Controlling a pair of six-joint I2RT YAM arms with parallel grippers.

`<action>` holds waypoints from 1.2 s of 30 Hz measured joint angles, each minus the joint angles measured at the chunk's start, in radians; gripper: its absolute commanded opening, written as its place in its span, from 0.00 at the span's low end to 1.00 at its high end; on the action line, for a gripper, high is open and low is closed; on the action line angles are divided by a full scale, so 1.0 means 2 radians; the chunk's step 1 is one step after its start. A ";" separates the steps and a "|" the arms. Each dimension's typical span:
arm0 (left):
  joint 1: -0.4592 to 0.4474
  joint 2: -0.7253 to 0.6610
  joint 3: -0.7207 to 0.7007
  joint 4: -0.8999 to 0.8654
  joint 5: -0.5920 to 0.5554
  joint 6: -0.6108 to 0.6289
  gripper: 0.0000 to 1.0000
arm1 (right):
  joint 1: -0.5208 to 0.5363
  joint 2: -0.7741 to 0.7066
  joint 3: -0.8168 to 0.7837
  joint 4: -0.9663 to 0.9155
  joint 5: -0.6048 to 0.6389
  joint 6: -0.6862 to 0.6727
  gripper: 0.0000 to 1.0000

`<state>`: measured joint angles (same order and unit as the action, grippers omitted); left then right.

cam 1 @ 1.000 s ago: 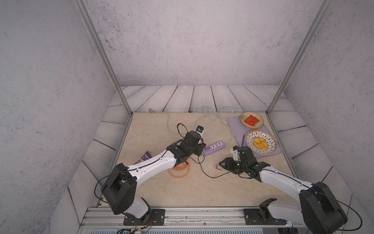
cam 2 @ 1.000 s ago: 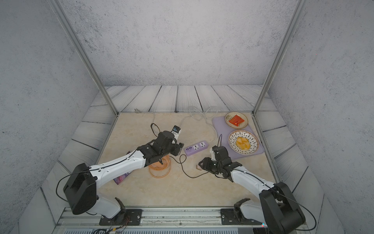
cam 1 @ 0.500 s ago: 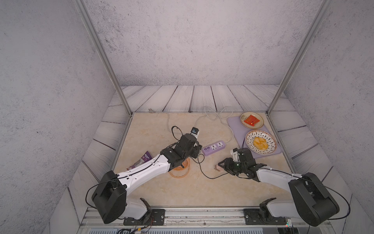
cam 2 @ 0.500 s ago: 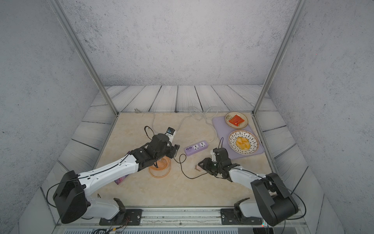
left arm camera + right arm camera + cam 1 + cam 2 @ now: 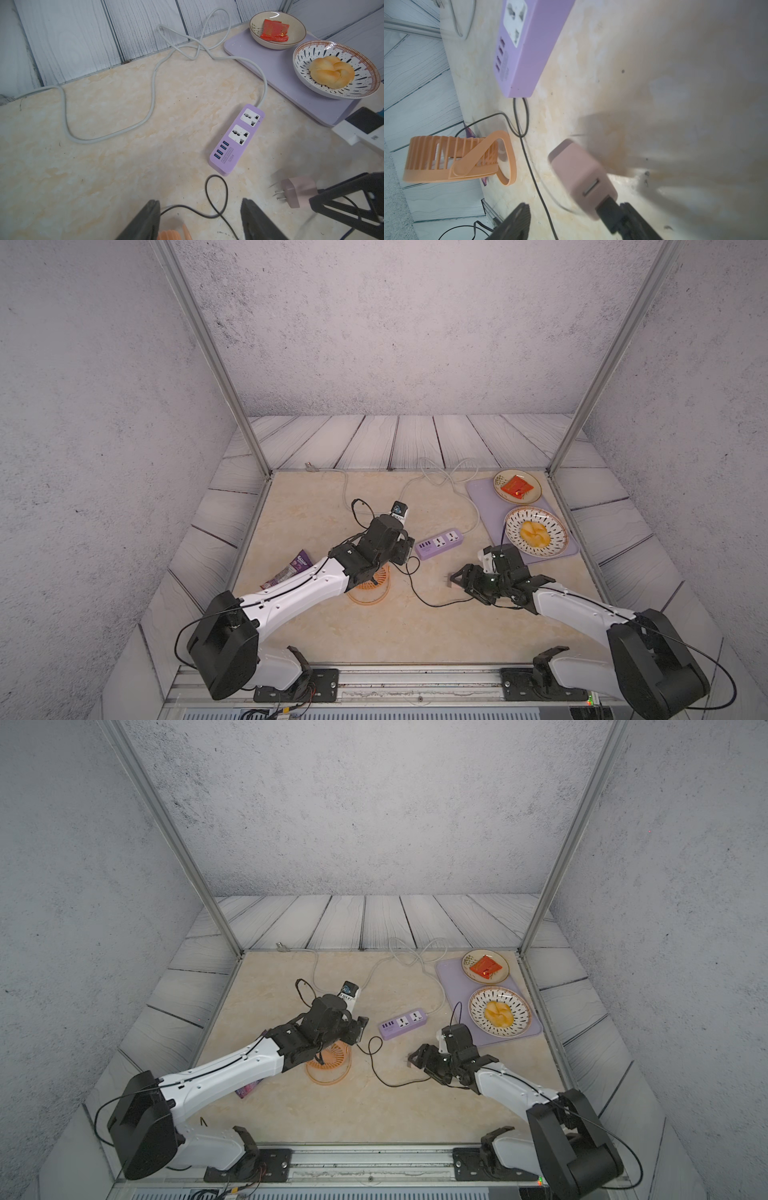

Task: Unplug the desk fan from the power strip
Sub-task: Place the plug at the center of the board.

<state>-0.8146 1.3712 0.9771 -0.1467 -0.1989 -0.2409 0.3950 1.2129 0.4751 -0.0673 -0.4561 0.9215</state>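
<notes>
The desk fan is seen in both top views standing upright on the tabletop, partly under the left wrist and near the power strip. Its plug is noted out of the strip, at the tips of the right gripper.

Left wrist view: the left gripper is seen spread, with only table, black cable and the fan's edge between its fingers. The plug's prongs are bare.

Right wrist view: the right jaws are parted wider than the blurred plug. Contact with one finger cannot be told.
</notes>
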 measured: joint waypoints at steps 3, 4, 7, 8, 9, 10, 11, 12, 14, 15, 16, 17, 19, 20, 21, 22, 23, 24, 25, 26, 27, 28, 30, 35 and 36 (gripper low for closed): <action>0.000 -0.009 0.000 -0.002 -0.008 -0.002 0.68 | 0.000 -0.024 0.015 -0.023 0.001 -0.009 0.72; 0.000 -0.012 0.000 -0.002 -0.010 -0.002 0.69 | 0.000 -0.028 0.021 -0.032 0.002 -0.013 0.72; 0.000 -0.019 0.001 -0.007 -0.017 -0.005 0.70 | 0.000 -0.032 0.037 -0.055 0.004 -0.028 0.72; 0.001 -0.020 0.002 -0.012 -0.021 -0.006 0.70 | 0.000 -0.032 0.041 -0.062 0.007 -0.033 0.72; 0.001 -0.021 0.005 -0.017 -0.024 -0.007 0.70 | 0.000 -0.031 0.044 -0.071 0.010 -0.039 0.72; 0.002 -0.021 0.008 -0.022 -0.028 -0.008 0.71 | -0.001 -0.031 0.047 -0.080 0.014 -0.045 0.72; 0.002 -0.021 0.011 -0.027 -0.031 -0.009 0.71 | -0.001 -0.031 0.050 -0.089 0.020 -0.050 0.72; 0.003 -0.021 0.014 -0.032 -0.035 -0.009 0.72 | -0.001 -0.031 0.052 -0.097 0.025 -0.056 0.72; 0.006 -0.023 0.019 -0.041 -0.042 -0.011 0.73 | -0.001 -0.031 0.057 -0.117 0.044 -0.070 0.72; 0.008 -0.024 0.022 -0.046 -0.046 -0.012 0.74 | -0.001 -0.031 0.060 -0.127 0.053 -0.077 0.72; 0.009 -0.026 0.024 -0.051 -0.050 -0.013 0.75 | -0.001 -0.031 0.063 -0.138 0.064 -0.084 0.72; 0.011 -0.028 0.026 -0.056 -0.055 -0.014 0.75 | -0.001 -0.031 0.066 -0.149 0.076 -0.091 0.72; 0.017 -0.032 0.033 -0.071 -0.066 -0.018 0.77 | -0.001 -0.032 0.073 -0.171 0.101 -0.104 0.72; 0.020 -0.033 0.038 -0.078 -0.071 -0.020 0.76 | -0.001 -0.033 0.076 -0.183 0.112 -0.110 0.72; 0.026 -0.034 0.043 -0.086 -0.075 -0.023 0.77 | -0.001 -0.035 0.080 -0.196 0.126 -0.117 0.72; 0.032 -0.036 0.047 -0.093 -0.078 -0.025 0.77 | -0.001 -0.038 0.084 -0.208 0.136 -0.122 0.72; 0.040 -0.039 0.050 -0.099 -0.081 -0.027 0.79 | -0.001 -0.043 0.088 -0.219 0.150 -0.127 0.72; 0.052 -0.042 0.051 -0.106 -0.085 -0.029 0.81 | -0.001 -0.050 0.092 -0.232 0.165 -0.132 0.72; 0.064 -0.046 0.052 -0.112 -0.089 -0.032 0.83 | -0.001 -0.058 0.095 -0.243 0.181 -0.136 0.72; 0.081 -0.050 0.052 -0.119 -0.090 -0.037 0.83 | -0.001 -0.066 0.100 -0.253 0.194 -0.139 0.72; 0.097 -0.053 0.051 -0.124 -0.092 -0.040 0.85 | -0.001 -0.074 0.105 -0.260 0.215 -0.142 0.72; 0.114 -0.056 0.051 -0.128 -0.096 -0.042 0.87 | -0.001 -0.081 0.112 -0.265 0.235 -0.145 0.73; 0.148 -0.057 0.051 -0.133 -0.104 -0.047 0.90 | -0.001 -0.089 0.130 -0.275 0.282 -0.150 0.79; 0.207 -0.041 0.046 -0.121 -0.112 -0.027 0.99 | -0.003 -0.072 0.177 -0.237 0.421 -0.182 0.99; 0.218 -0.031 0.042 -0.112 -0.113 -0.019 1.00 | -0.003 -0.065 0.178 -0.215 0.450 -0.197 0.99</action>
<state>-0.3786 1.3083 1.0607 -0.3702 -0.4244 -0.2790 0.3889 1.0821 0.8314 -0.4976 0.4435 0.5274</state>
